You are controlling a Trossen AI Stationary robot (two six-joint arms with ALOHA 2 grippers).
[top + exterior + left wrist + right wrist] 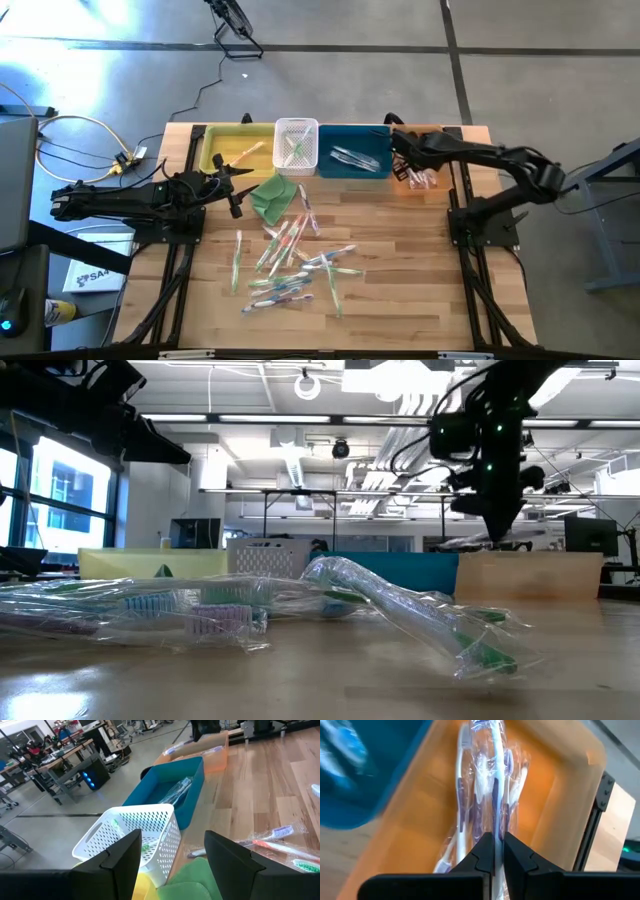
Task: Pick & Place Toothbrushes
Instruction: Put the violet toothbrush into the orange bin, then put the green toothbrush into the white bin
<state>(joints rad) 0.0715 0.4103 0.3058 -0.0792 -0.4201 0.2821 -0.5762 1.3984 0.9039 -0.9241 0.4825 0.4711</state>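
Closest to us in the low view, wrapped toothbrushes (pixel 400 605) sprawl across the wooden table (pixel 420 290), their clear crinkled film catching the light. From above we see them as a loose pile at the table's middle, thin sticks with green, pink and blue handles, with bare planks open toward the near edge and both side edges.

Along the far edge four bins stand in a row: a yellow tray (pixel 228 143), a white lattice basket (pixel 296 128), a blue bin (pixel 372 141) and an orange bin (pixel 440 131). Each already holds one or more brushes. A folded green cloth (pixel 272 195) lies just in front of the basket.

We find the left gripper (pixel 232 188) held up beside the cloth, near the yellow tray, its two flat dark fingers (pixel 122 857) spread apart and holding nothing.

We see the right arm reaching across to the orange bin, its gripper (pixel 495 851) above the smooth plastic floor. Its fingers are pressed together on a wrapped white-handled toothbrush (pixel 496 775), which is held above other wrapped brushes inside that bin.
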